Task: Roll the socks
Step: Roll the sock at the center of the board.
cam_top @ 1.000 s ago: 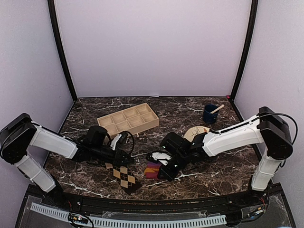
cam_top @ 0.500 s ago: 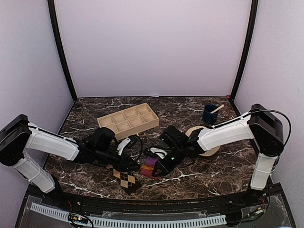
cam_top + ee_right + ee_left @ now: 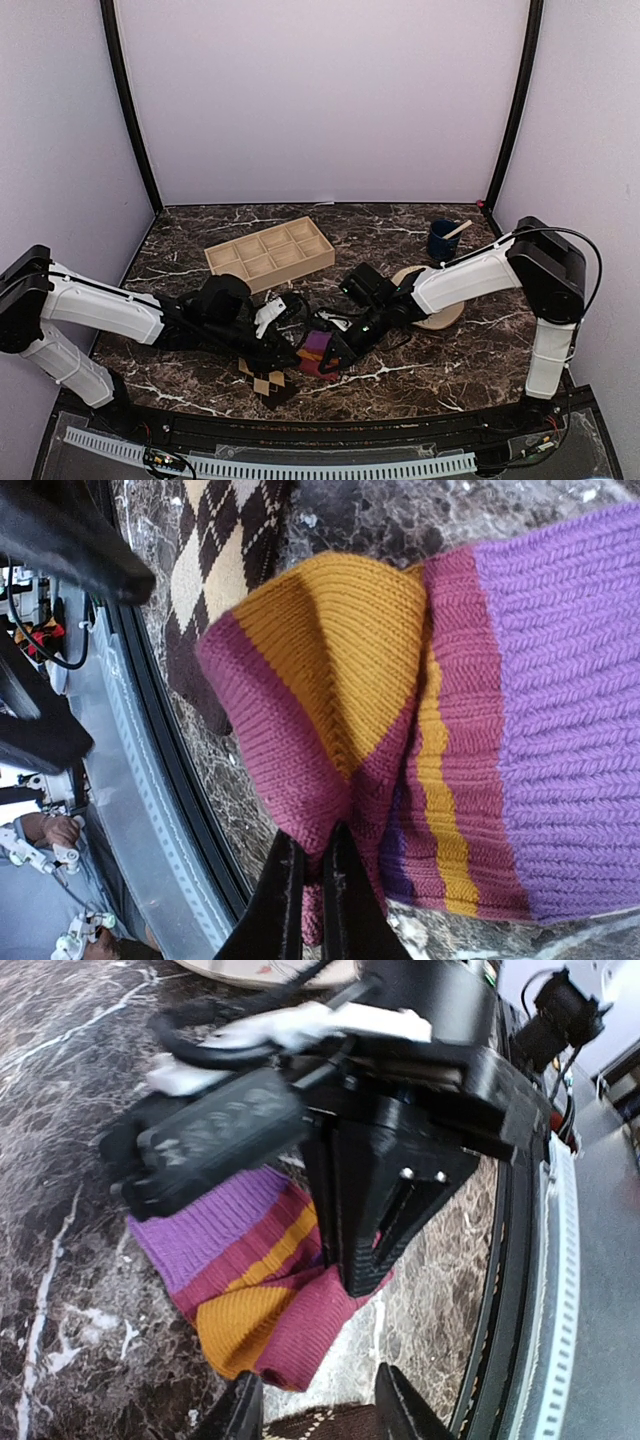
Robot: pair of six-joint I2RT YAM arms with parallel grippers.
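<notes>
A striped sock [image 3: 317, 349] in purple, maroon and orange lies bunched on the marble table near the front edge. It also shows in the left wrist view [image 3: 240, 1275] and the right wrist view [image 3: 470, 710]. My right gripper [image 3: 334, 357] is shut on its maroon edge, the fingertips pinched together in the right wrist view [image 3: 312, 900]. A brown argyle sock [image 3: 268, 383] lies flat to the left of it, by the front edge. My left gripper [image 3: 287, 349] is open and empty just left of the striped sock, over the argyle sock's end [image 3: 320, 1426].
A wooden compartment tray [image 3: 270, 252] stands at the back left. A blue cup [image 3: 441, 241] with a wooden stick stands at the back right. A round wooden disc [image 3: 433, 312] lies under my right arm. The black front rail [image 3: 320, 425] is close to both socks.
My left gripper has moved a little closer to the striped sock. My right gripper has stayed nearly in place and keeps its hold on the striped sock.
</notes>
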